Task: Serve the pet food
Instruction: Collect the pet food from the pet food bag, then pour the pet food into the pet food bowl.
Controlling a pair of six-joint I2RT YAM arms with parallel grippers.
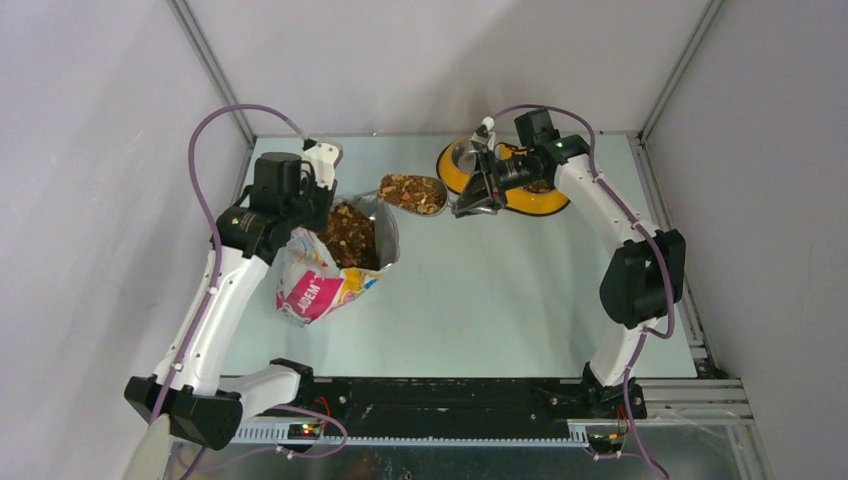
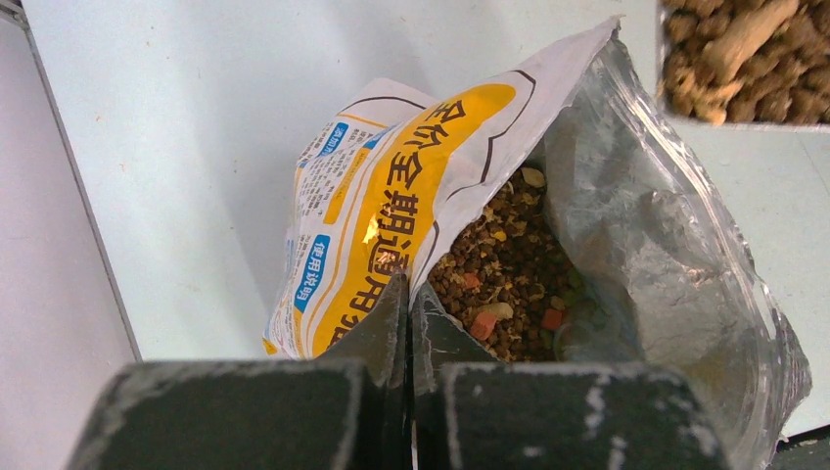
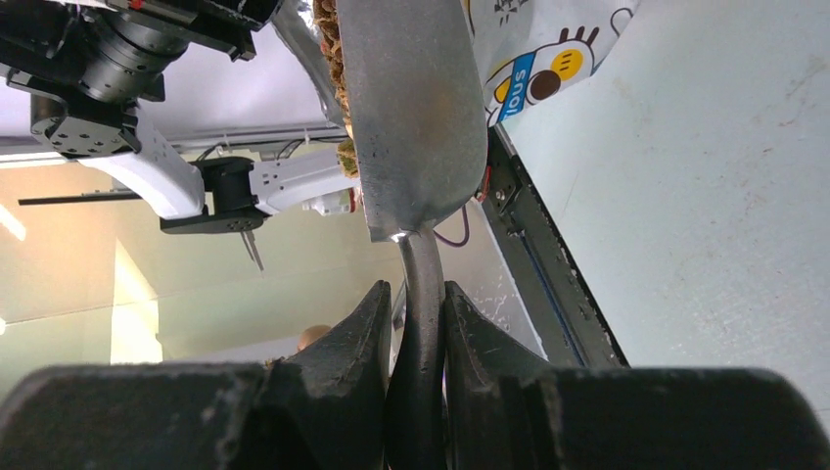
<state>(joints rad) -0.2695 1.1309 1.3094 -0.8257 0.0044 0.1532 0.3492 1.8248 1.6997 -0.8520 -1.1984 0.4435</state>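
The open pet food bag (image 1: 318,280) lies at the left of the table with brown kibble (image 1: 348,236) showing in its mouth. My left gripper (image 1: 318,208) is shut on the bag's rim (image 2: 431,257), and kibble (image 2: 509,274) shows inside. My right gripper (image 1: 478,190) is shut on the handle (image 3: 421,304) of the grey metal scoop (image 1: 412,193). The scoop is heaped with kibble and held in the air between the bag and the yellow double-bowl feeder (image 1: 520,180). In the right wrist view I see the scoop's underside (image 3: 411,108).
The feeder stands at the back right, partly hidden by my right arm; its left steel bowl (image 1: 462,155) shows. The loaded scoop's edge shows at the top right of the left wrist view (image 2: 744,59). White walls close in the table.
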